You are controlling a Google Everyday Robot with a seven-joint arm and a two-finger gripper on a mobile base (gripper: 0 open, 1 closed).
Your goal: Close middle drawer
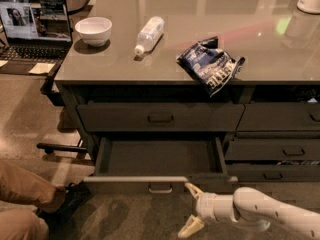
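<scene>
standing pulled well out from a dark grey bench (280,59), the middle drawer (160,157) shows its long shallow tray, with its low front panel and small centred pull nearest the camera and a taller shut drawer (160,117) just above. the cream-coloured gripper (191,209) sits at the lower right, just below the right part of that front panel, its jaws spread open and holding nothing, the upper one close to the panel's lower edge. on the bench top rest a white bowl (93,30), a plastic bottle (149,34) on its side and a crumpled blue bag (210,65).
</scene>
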